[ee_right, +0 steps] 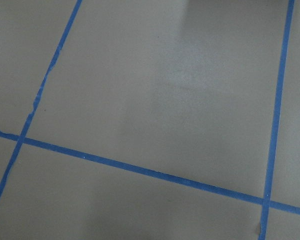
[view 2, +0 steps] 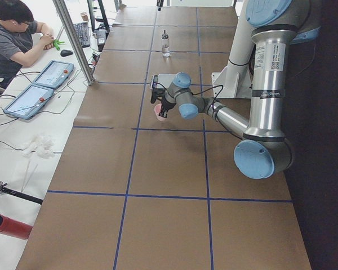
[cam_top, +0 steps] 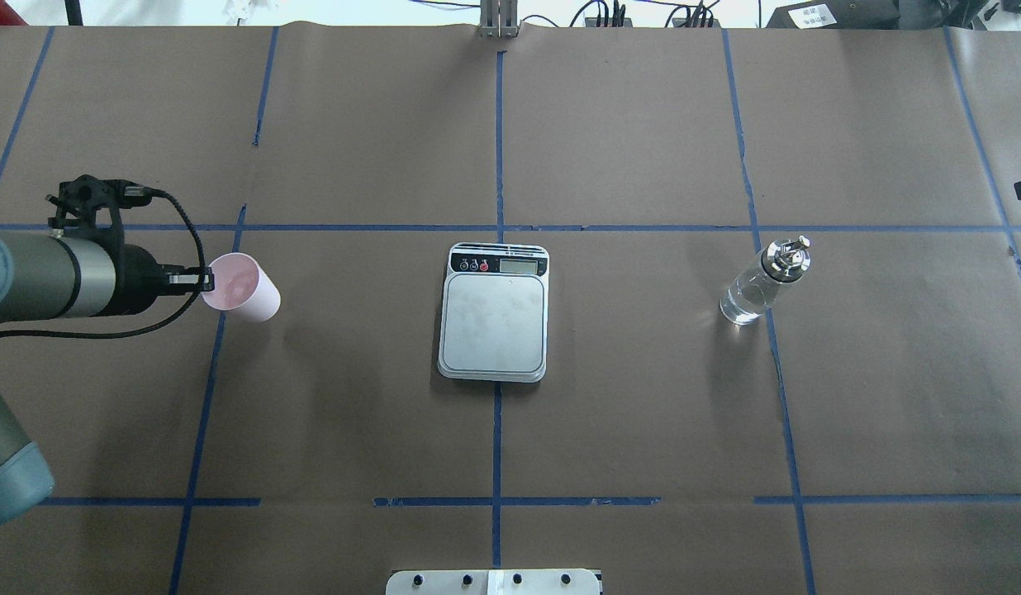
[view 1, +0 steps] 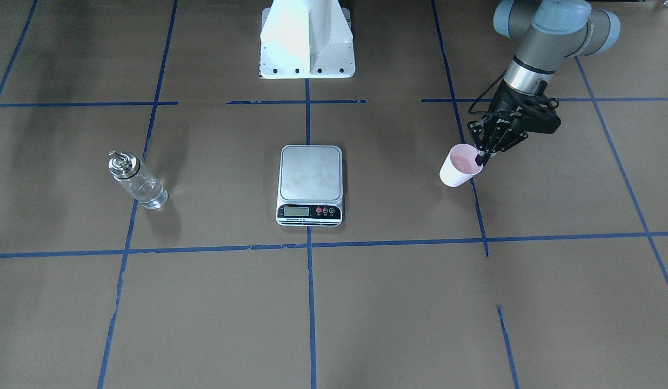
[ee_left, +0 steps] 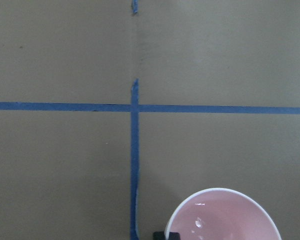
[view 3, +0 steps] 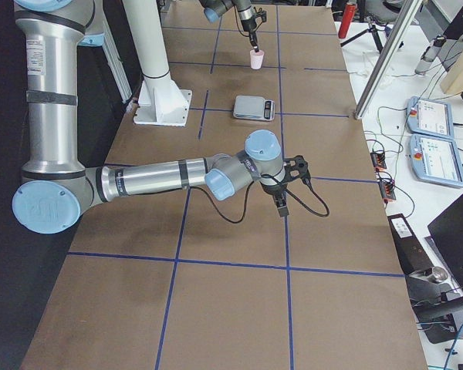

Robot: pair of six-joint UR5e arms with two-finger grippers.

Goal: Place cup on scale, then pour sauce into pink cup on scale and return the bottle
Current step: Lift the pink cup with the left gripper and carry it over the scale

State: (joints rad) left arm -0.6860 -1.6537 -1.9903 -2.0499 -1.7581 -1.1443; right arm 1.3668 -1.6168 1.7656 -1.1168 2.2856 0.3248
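Pink cup (cam_top: 244, 291) L of steel scale (cam_top: 495, 318), glass bottle (cam_top: 760, 285) standing R.

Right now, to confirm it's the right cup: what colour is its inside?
Pale pink. The cup shows it best in the left wrist view.

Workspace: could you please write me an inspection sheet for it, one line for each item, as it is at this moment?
Surface: brown paper cover with blue tape grid; no spill seen.
Job's things: the cup upright on the robot's left side, not yet on the scale; the bottle upright, capped, on the robot's right side.
Clutter: nothing seen.
Grippers: left gripper closed on the cup's rim, as it seems; right gripper hangs over bare paper, open or shut cannot be told.
Cables: black cable loops at the left wrist.
Surroundings: operator seated beside the table, with tablets.
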